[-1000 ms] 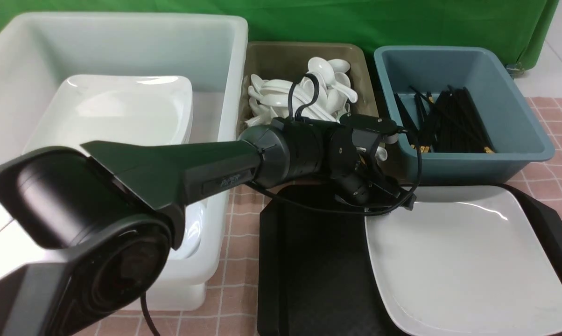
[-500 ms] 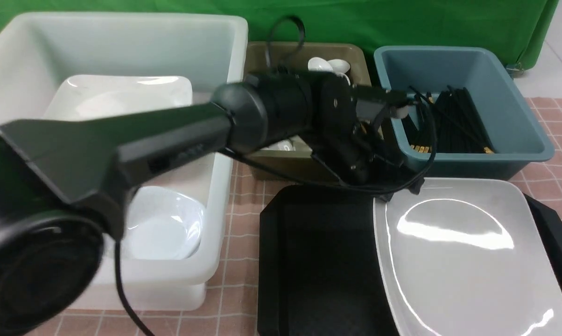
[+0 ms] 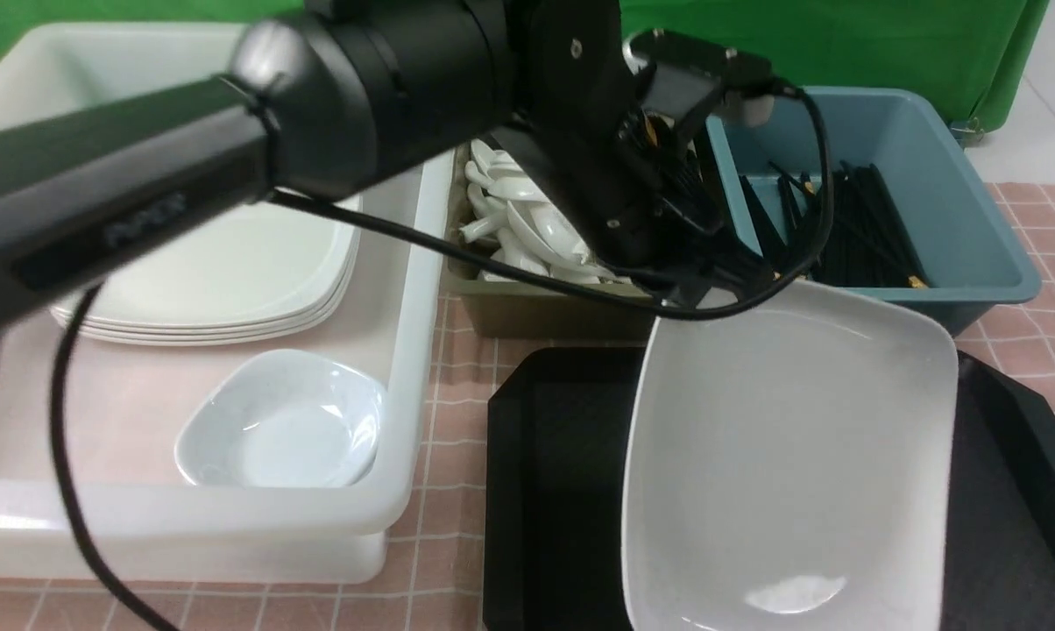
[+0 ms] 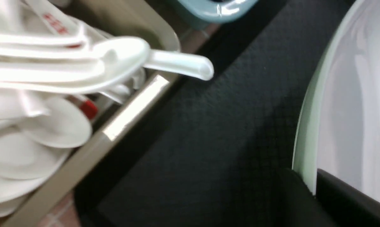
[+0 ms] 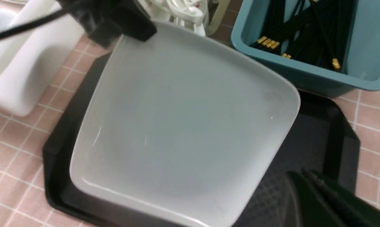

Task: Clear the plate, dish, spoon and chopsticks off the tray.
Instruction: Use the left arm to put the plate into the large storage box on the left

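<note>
Your left jaws clench the far rim of the glossy white rounded-square plate; it tilts over the tray, gripped edge highest. Right jaws: shut, empty.

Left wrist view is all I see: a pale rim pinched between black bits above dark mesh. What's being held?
Observer: A large white plate, gripped at its far left corner by the left tool, tilted with that corner raised over the black tray.
Operator: Where could it go?
Observer: A white bin left of the tray holds a stack of matching plates.
Operator: And that blue corner?
Observer: That's a blue bin full of black chopsticks.
</note>
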You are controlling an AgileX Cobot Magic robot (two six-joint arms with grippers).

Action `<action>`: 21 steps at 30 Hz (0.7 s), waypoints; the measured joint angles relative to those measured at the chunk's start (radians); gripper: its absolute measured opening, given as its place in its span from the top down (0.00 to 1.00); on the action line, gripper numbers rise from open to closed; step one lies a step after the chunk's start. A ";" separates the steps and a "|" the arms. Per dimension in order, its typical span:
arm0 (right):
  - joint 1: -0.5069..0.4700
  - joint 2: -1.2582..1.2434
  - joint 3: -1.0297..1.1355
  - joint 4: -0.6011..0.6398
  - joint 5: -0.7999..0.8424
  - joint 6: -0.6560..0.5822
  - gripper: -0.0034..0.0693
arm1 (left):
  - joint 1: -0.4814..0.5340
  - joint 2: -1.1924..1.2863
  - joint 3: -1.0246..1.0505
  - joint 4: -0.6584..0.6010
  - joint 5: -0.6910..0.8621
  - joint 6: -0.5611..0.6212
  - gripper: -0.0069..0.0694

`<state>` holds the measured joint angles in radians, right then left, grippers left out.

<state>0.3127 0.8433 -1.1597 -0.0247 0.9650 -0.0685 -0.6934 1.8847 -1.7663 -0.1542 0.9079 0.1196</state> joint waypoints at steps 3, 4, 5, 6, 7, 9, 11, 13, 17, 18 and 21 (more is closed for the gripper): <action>0.000 0.000 0.000 0.032 -0.007 -0.016 0.91 | 0.000 -0.038 0.001 0.013 0.008 0.000 0.89; 0.000 0.000 0.000 0.065 -0.015 -0.038 0.91 | 0.000 -0.068 0.001 0.021 0.010 0.000 0.89; 0.000 0.000 0.000 0.074 -0.015 -0.045 0.91 | 0.000 -0.072 0.001 0.023 0.010 0.001 0.89; 0.000 0.000 -0.005 0.107 -0.016 -0.067 0.91 | 0.003 -0.101 -0.001 0.030 0.015 0.001 0.89; 0.000 0.002 -0.010 0.125 -0.016 -0.076 0.91 | 0.003 -0.115 -0.002 0.038 0.016 0.001 0.89; 0.000 0.015 -0.032 0.175 -0.015 -0.115 0.91 | 0.014 -0.146 -0.014 0.051 0.025 0.002 0.89; 0.000 0.041 -0.064 0.229 -0.009 -0.166 0.91 | 0.027 -0.176 -0.034 0.052 0.029 -0.010 0.89; 0.000 0.071 -0.094 0.273 0.008 -0.205 0.91 | 0.043 -0.198 -0.053 0.049 0.032 -0.016 0.89; 0.025 0.155 -0.162 0.317 0.040 -0.250 0.91 | 0.107 -0.244 -0.103 0.045 0.034 -0.020 0.89; 0.031 0.160 -0.166 0.318 0.041 -0.252 0.91 | 0.112 -0.247 -0.105 0.044 0.034 -0.020 0.89; 0.083 0.226 -0.222 0.321 0.048 -0.260 0.91 | 0.201 -0.274 -0.126 0.032 0.036 -0.028 0.89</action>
<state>0.3961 1.0691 -1.3816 0.2961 1.0127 -0.3288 -0.4923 1.6106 -1.8921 -0.1221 0.9440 0.0911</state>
